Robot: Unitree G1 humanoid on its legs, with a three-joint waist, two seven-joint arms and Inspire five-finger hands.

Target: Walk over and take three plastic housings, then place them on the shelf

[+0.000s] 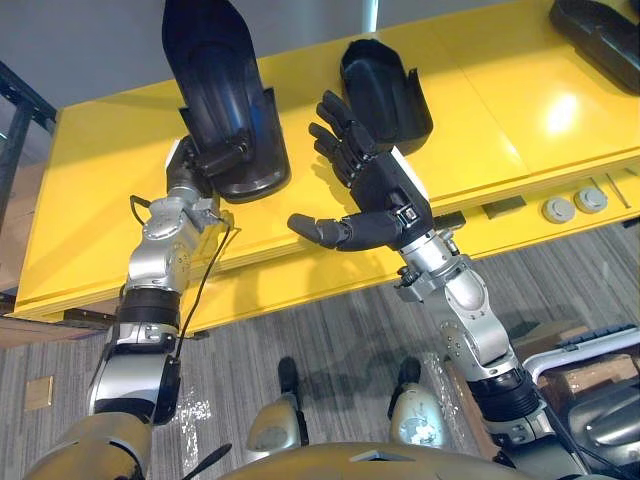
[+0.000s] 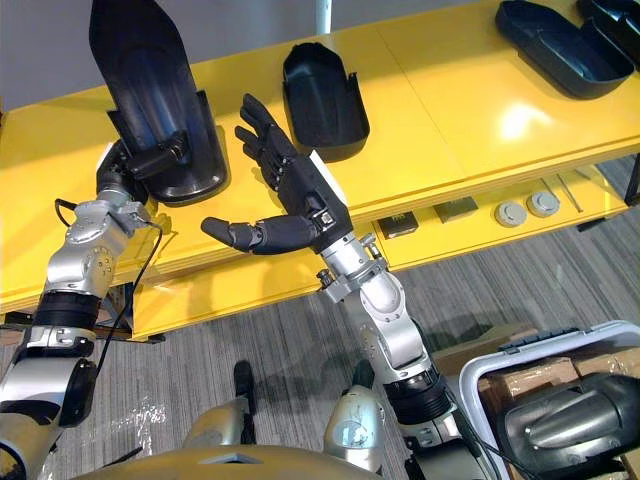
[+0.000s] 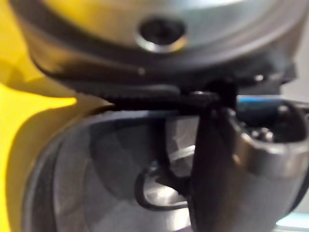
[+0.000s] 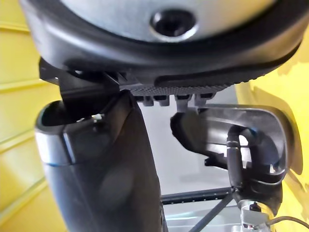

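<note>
A long black plastic housing is held at the left of the yellow table, its narrow end tilted up off the table. My left hand is shut on its near rim, thumb inside the shell. A shorter black housing sits mid-table. My right hand hovers open just in front of it, fingers spread and thumb held out to the left, touching nothing. Another housing lies at the far right of the table.
A lower ledge under the table's front edge carries two grey round discs and small dark blocks. At the bottom right a white-rimmed crate holds a dark moulded part. Grey carpet runs between me and the table.
</note>
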